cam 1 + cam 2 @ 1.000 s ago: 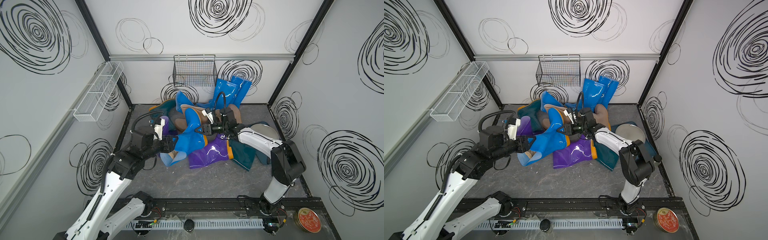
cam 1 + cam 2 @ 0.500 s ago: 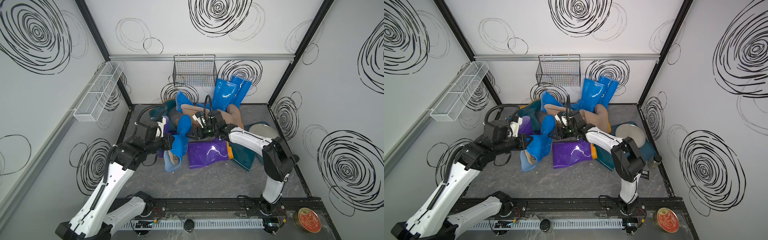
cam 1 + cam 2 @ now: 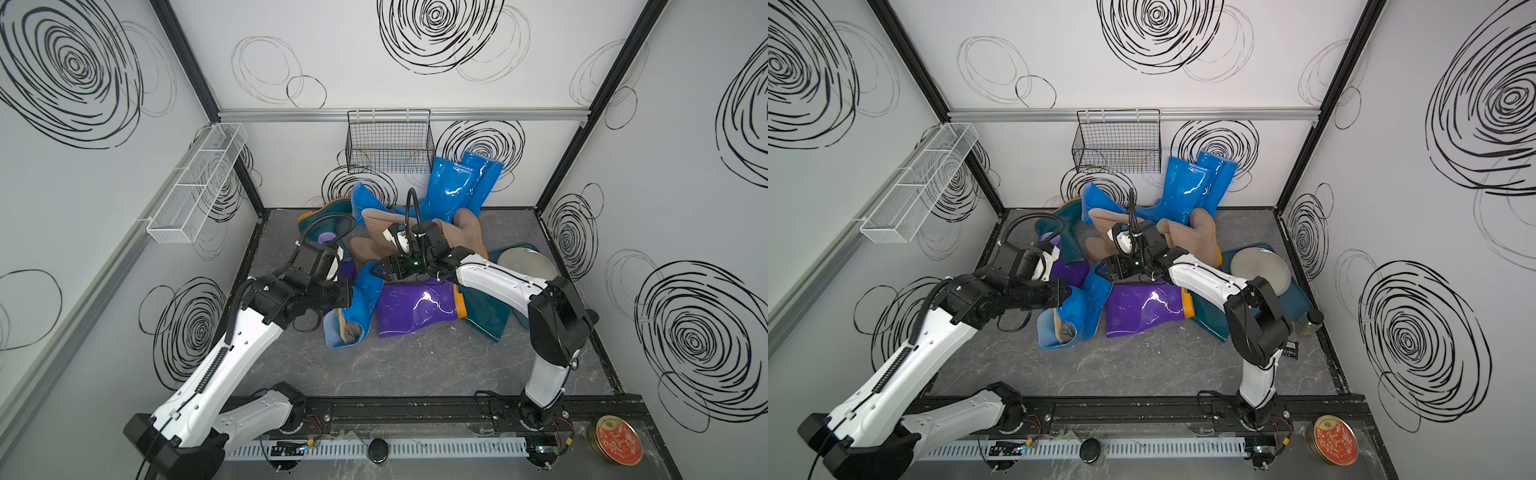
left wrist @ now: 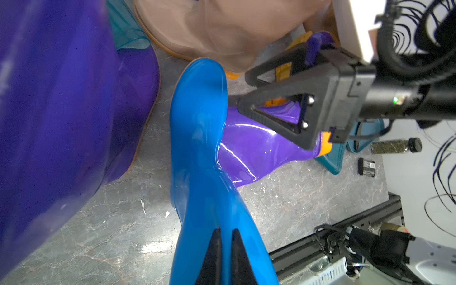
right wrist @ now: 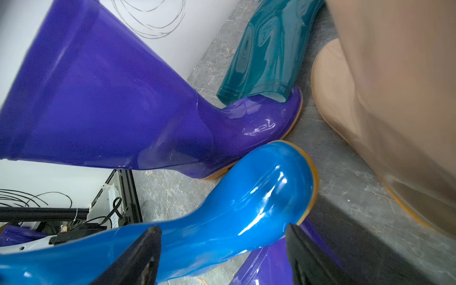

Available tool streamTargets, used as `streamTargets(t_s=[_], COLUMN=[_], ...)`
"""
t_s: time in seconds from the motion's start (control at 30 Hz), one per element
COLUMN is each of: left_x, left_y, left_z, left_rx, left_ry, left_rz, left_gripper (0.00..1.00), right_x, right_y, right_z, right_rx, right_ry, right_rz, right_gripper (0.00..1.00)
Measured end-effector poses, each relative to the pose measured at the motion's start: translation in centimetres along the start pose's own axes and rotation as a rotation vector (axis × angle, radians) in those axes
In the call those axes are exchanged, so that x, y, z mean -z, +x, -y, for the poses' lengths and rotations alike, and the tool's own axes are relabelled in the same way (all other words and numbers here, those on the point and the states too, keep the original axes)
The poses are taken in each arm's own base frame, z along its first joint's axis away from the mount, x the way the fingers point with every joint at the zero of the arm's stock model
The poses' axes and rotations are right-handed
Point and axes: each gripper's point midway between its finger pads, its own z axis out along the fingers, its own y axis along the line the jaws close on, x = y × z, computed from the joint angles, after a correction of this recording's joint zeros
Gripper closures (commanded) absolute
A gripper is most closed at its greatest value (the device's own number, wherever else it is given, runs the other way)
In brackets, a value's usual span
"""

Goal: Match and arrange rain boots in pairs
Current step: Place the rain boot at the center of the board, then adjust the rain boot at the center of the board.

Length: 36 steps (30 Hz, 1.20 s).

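We are clamping the left end effector [image 4: 225, 238] together on the shaft of the blue boot [image 3: 362, 297], which is lying tilted at the front of the pile, just beside the purple boot [image 3: 415, 307]; the right end effector [image 5: 222, 237] is standing apart, straddling the blue boot's toe.

I'm working between white walls [image 3: 353, 62], black swirls [image 3: 435, 16] running across them; a black wire basket [image 3: 388, 141] is hanging at the back, grey marbled floor [image 3: 415, 365] spreading beneath me.
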Motion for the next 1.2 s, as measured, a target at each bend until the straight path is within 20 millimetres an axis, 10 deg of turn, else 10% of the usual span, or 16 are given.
streamTargets(t_s=[0.2,0.4,0.67,1.0,1.2], left_x=[-0.5,-1.4,-0.1,8.0,7.5], left_y=[-1.1,-2.5,-5.8,-12.6,-12.6], left_z=[-1.1,-0.9,-0.5,0.9,-4.7], left_rx=[0.069,0.099,0.059,-0.053,-0.039], left_ry=[-0.042,-0.028,-0.049,-0.113,-0.28], left_rz=[0.03,0.087,0.202,0.49,0.464], left_gripper=[1.0,0.4,0.11,0.02,0.01], right_x=[-0.6,-3.6,-0.9,5.2,5.3], right_y=[0.5,0.9,-0.4,-6.0,-5.4], right_z=[-0.1,1.7,1.4,-4.0,-7.2], right_rx=[-0.006,-0.03,-0.004,0.094,0.126], right_ry=[-0.039,-0.042,0.037,0.039,0.027], right_rz=[-0.027,-0.084,-0.059,0.074,0.02], right_gripper=[0.24,0.22,0.16,0.14,0.08])
